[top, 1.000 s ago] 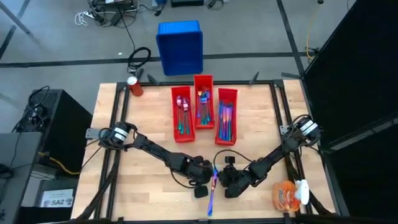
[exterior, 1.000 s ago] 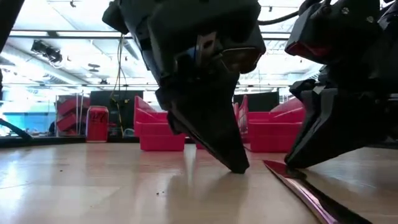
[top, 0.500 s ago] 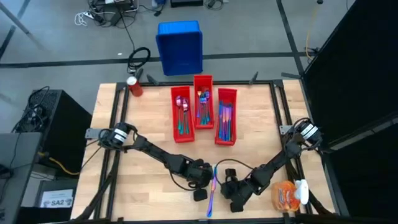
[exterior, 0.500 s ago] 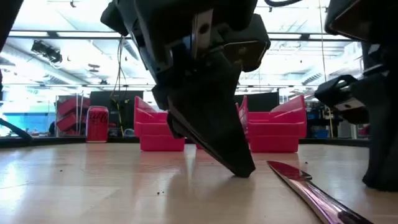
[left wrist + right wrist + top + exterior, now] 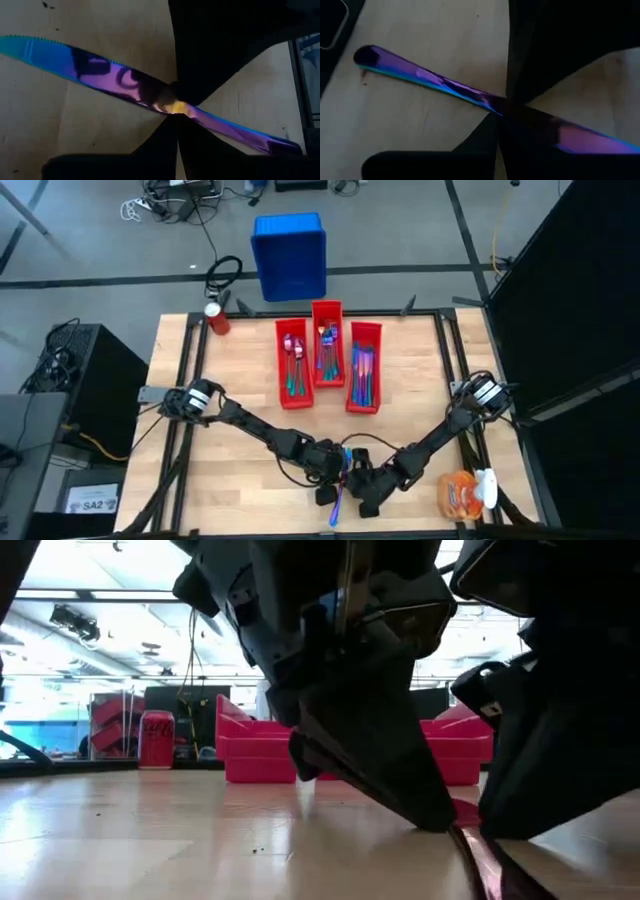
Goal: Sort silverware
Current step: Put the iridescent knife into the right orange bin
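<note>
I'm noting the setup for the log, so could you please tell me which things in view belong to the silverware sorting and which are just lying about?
Part of the job:
- slim iridescent purple-blue metal knife on the wooden table, both grippers down at it
- left gripper
- right gripper
- three long red plastic bins holding sorted cutlery

Lying about:
- red drinks can
- blue plastic crate
- orange packet

Robotics lab/workshop, concrete floor (image 5: 90, 240), loose cables (image 5: 165, 200), PC tower (image 5: 85, 375), framed wood bench (image 5: 240, 380)
</note>
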Controlling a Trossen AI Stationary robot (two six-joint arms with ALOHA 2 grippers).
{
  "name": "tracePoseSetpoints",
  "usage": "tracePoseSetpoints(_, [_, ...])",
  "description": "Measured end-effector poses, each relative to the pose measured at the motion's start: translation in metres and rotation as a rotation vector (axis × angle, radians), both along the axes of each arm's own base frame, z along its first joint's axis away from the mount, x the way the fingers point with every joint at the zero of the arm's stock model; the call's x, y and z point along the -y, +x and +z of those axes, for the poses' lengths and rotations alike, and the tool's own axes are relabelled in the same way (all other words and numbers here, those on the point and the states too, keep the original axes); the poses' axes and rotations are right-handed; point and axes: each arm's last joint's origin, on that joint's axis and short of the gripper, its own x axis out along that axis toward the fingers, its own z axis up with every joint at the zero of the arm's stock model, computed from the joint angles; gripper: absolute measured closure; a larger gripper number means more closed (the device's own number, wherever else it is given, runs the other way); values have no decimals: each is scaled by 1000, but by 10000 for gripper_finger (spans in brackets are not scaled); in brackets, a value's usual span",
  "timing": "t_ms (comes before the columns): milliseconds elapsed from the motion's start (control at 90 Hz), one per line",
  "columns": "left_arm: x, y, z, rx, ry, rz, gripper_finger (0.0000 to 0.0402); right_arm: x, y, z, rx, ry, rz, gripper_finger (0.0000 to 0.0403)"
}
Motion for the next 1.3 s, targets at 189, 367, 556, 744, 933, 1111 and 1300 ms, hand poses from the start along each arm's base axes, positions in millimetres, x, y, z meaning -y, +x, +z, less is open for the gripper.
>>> tracePoseSetpoints(189, [0, -1, -1, -14, 7, 0, 402, -10, 0, 6, 65, -124, 22, 403])
tracePoseSetpoints(367, [0, -1, -2, -16, 9, 0, 402, -15, 0, 11, 113, -192, 20, 403])
tracePoseSetpoints(556, [0, -1, -2, -7, 2, -1, 401, -13, 3, 13, 133, -221, 0, 403])
tracePoseSetpoints(744, [0, -1, -2, -8, 0, -1, 401, -13, 2, 13, 122, -225, 6, 403])
tracePoseSetpoints(933, [0, 0, -2, -4, -2, -1, 402, -13, 0, 15, 113, -218, 7, 403])
tracePoseSetpoints(1111, [2, -4, 10, 34, 71, 5, 402, -9, -6, 28, 95, -204, -38, 403])
tracePoseSetpoints(1300, [1, -7, 25, 74, 134, 23, 402, -14, -12, 39, 82, -128, -25, 403])
